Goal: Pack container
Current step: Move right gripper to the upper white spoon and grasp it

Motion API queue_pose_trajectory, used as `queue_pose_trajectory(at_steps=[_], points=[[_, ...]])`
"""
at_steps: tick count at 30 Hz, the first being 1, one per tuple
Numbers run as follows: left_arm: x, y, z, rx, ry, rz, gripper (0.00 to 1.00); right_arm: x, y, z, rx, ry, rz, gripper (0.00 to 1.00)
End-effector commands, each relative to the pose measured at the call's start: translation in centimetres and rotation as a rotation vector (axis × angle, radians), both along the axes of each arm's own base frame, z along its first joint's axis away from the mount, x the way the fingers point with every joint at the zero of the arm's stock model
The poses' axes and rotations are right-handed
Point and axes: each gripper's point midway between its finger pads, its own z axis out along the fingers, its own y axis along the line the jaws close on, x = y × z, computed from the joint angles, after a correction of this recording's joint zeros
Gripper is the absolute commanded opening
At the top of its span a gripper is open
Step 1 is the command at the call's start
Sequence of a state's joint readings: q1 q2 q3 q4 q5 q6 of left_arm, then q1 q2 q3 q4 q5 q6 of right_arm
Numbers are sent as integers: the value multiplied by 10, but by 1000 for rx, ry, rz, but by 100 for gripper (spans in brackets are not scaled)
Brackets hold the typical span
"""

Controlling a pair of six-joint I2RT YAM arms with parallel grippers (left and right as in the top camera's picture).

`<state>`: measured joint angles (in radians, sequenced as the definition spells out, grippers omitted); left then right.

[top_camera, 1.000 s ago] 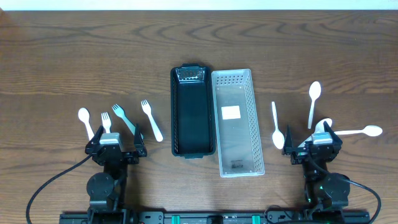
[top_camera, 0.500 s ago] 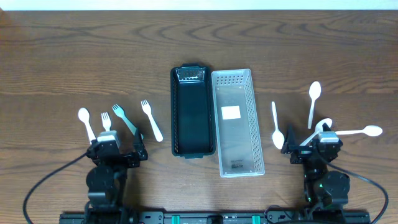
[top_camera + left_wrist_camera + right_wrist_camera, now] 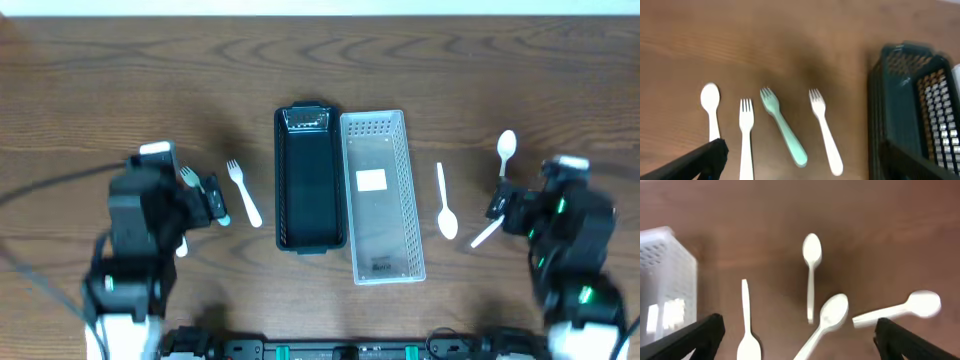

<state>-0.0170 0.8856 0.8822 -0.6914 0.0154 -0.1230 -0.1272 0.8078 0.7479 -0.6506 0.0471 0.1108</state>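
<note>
A black basket [image 3: 309, 180] and a clear white basket [image 3: 381, 195] stand side by side at the table's middle. My left gripper [image 3: 800, 172] is open above three forks and a spoon: a white spoon [image 3: 711, 102], a white fork [image 3: 746, 135], a mint green fork [image 3: 784, 132] and a white fork [image 3: 826, 132]. My right gripper [image 3: 800, 350] is open above several white spoons: one at the left [image 3: 747, 330], one upright [image 3: 811, 265], one slanted [image 3: 827, 317] and one at the right [image 3: 902, 309]. Both grippers are empty.
The black basket's end [image 3: 910, 95] shows at the right of the left wrist view. The white basket's corner [image 3: 665, 265] shows at the left of the right wrist view. Bare wooden table lies beyond the baskets.
Both arms have risen and moved forward from their low rest pose, so they now hover over the cutlery and hide part of it in the overhead view. No cutlery has moved.
</note>
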Motion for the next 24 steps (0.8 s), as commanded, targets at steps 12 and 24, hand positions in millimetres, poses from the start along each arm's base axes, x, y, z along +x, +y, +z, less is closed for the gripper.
queue_pose_trajectory(at_steps=[12, 24], points=[[17, -14, -22, -67, 307, -36, 98, 58, -36, -3, 83, 379, -121, 99], [17, -14, -22, -67, 308, -36, 98, 85, -64, -136, 110, 696, -112, 99]])
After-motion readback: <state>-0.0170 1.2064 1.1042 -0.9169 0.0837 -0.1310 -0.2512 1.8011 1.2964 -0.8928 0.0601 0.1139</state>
